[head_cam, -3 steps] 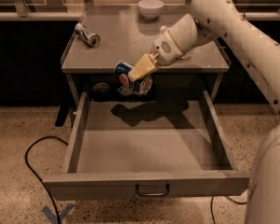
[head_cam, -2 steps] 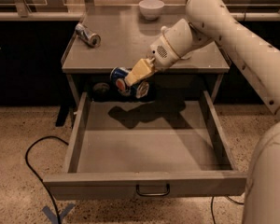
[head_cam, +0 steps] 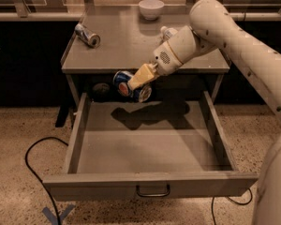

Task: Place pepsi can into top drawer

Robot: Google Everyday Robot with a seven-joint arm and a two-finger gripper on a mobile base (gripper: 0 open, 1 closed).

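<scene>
The pepsi can (head_cam: 126, 86) is dark blue with a red-white-blue logo. It lies sideways in my gripper (head_cam: 136, 82), held in the air above the back of the open top drawer (head_cam: 145, 146). The gripper's tan fingers (head_cam: 139, 75) are shut on the can, just below the table's front edge. The drawer is pulled fully out, and its dark pull handle (head_cam: 152, 191) sits centred on the front panel. The can's shadow falls on the drawer floor at the back.
On the grey table top (head_cam: 131, 41) lie a silver can (head_cam: 87, 35) at the left, a white bowl (head_cam: 151, 8) at the back and a clear bottle (head_cam: 168, 31) partly behind my arm. A black cable (head_cam: 35, 170) runs over the floor at the left.
My gripper has lowered the pepsi can a little, and it still hangs above the back of the open drawer. The drawer has not moved.
</scene>
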